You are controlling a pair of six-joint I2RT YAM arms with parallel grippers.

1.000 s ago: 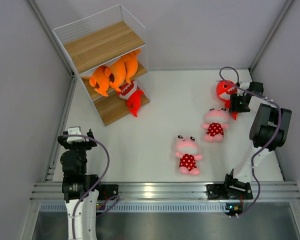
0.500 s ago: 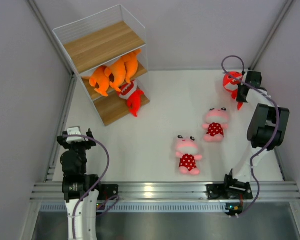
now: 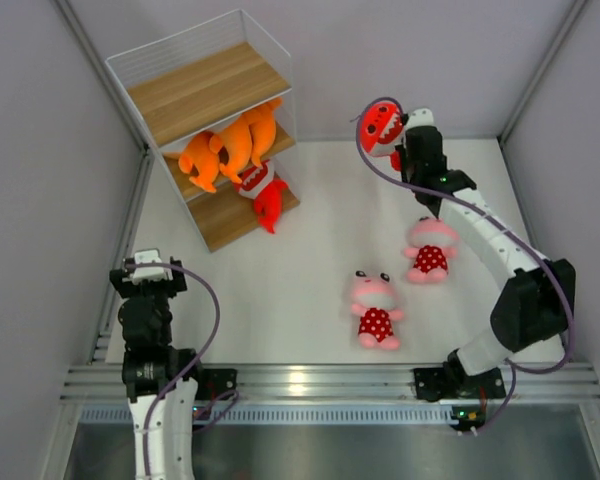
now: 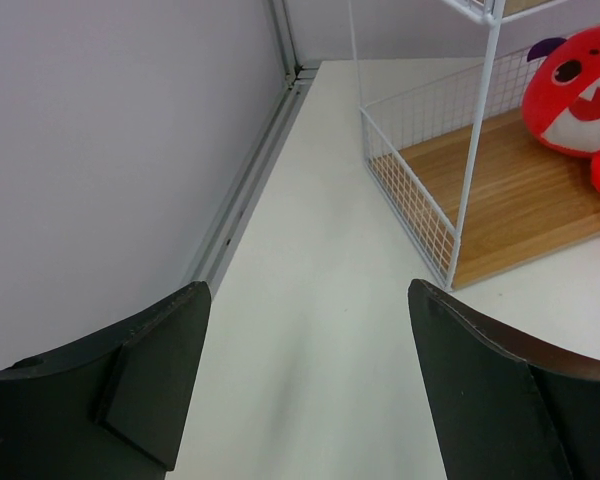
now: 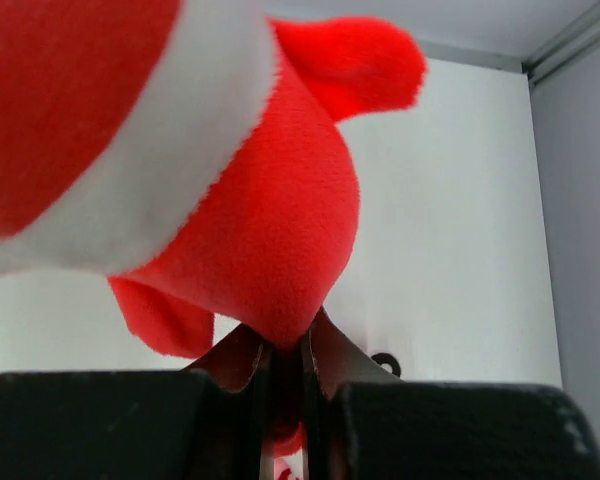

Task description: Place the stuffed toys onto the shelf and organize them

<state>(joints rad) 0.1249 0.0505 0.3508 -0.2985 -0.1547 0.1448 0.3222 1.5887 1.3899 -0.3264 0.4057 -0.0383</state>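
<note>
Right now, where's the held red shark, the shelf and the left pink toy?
held red shark [image 3: 382, 125], top view, on its toothy face.
shelf [image 3: 205, 88], top view, on its top board.
left pink toy [image 3: 376, 322], top view, on its dotted dress.

Right gripper [image 3: 404, 140]: jaws were apart a second ago, now pinched on a fold of red plush.
Red shark [image 3: 381, 122]: lifted from the far right, now carried up and leftward.
Right arm [image 3: 485, 232]: folded before, now stretched toward far centre.

Fuzzy plush shark [image 5: 280, 220], matt wooden shelf [image 3: 205, 90]
</note>
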